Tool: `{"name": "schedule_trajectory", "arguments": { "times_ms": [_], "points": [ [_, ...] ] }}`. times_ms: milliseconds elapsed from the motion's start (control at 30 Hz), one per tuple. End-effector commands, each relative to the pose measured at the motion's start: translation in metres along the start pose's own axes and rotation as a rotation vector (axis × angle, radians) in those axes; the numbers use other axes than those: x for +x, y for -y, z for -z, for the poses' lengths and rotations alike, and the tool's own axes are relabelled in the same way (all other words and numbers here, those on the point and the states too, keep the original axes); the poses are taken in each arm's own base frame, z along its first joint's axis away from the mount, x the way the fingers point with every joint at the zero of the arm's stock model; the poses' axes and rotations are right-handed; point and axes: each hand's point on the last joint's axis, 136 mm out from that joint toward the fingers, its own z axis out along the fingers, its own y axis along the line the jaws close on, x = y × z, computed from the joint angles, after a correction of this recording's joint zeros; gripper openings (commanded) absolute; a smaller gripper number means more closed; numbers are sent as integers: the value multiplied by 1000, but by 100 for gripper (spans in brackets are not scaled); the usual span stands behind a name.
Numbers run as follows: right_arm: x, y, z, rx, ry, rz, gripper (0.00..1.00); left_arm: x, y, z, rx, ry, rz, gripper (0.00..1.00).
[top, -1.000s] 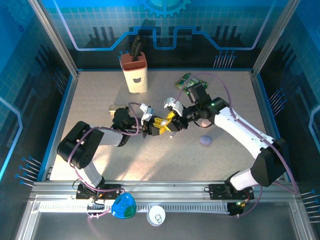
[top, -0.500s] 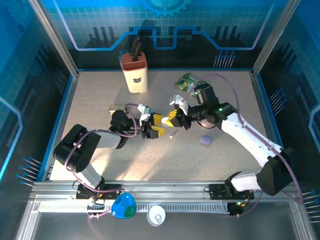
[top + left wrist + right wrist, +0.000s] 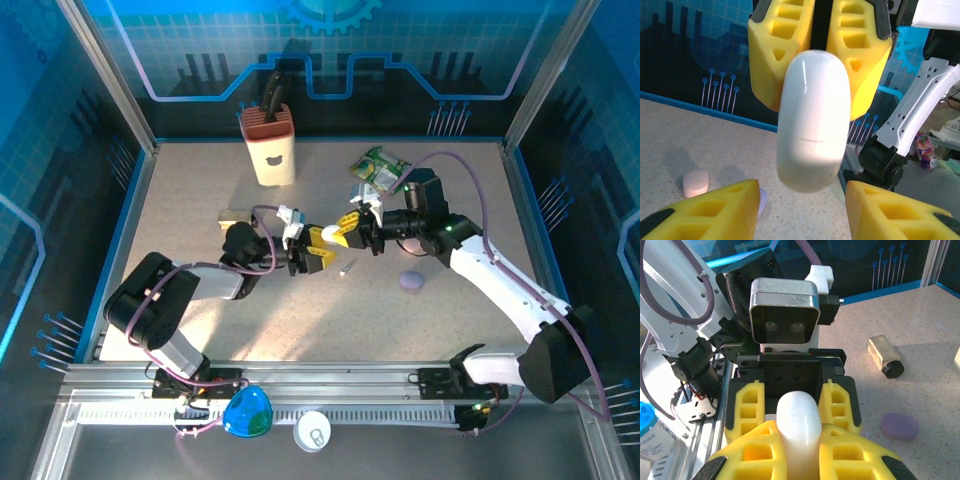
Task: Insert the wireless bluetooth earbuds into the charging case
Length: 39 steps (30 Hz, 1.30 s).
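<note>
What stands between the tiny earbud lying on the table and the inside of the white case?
The case's own lid. The white charging case is shut, only a thin seam showing, and the right gripper holds it off the table. The earbud lies on the table close by. Nothing else visibly blocks the way.

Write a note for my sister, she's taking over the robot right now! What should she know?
Right claw: shut on the white case, holding it up off the table.
Left claw: open, one finger on each side of the case, not touching it.
Earbuds: a tiny pale bit, probably an earbud, lies on the table near the claws.
Done: the case is picked up. It looks closed.
Left: open the case and put the earbuds in.
</note>
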Motion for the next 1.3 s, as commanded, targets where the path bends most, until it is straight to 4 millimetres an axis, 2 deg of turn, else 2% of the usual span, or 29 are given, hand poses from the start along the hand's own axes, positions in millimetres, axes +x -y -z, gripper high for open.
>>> {"name": "schedule_trajectory", "arguments": {
  "times_ms": [0, 167, 400, 533, 633, 700, 767, 833, 1033, 1167, 1267],
  "points": [
    [0, 2, 0, -12, 16, -5, 5, -18, 6, -6, 30, 29, -33, 43],
    [4, 4, -1, -14, 8, -9, 5, -24, 5, -7, 27, 40, -44, 43],
    [7, 4, -1, -24, -6, -20, 5, -28, 5, -9, 36, 43, -56, 35],
    [8, 6, -1, -20, -11, -24, 5, -28, 6, -10, 41, 40, -55, 25],
    [8, 7, -2, -16, -14, -31, 6, -26, 6, -10, 46, 34, -55, 12],
    [5, 10, -3, -8, -9, -49, 16, -24, 6, -10, 48, 31, -63, 7],
    [1, 18, -2, 38, 0, -58, 34, -21, 6, -9, 51, 25, -77, 6],
    [-2, 31, 0, 121, 5, -57, 44, -18, 7, -8, 53, 21, -97, 6],
    [-14, 64, 12, 312, 39, -103, 53, -10, 9, -7, 58, 9, -150, 5],
    [-13, 68, 11, 318, 52, -114, 61, -5, 1, -5, 17, 14, -169, 5],
    [-16, 64, 14, 299, 86, -116, 67, 0, -4, -3, -8, 11, -181, 6]
  ]
}}
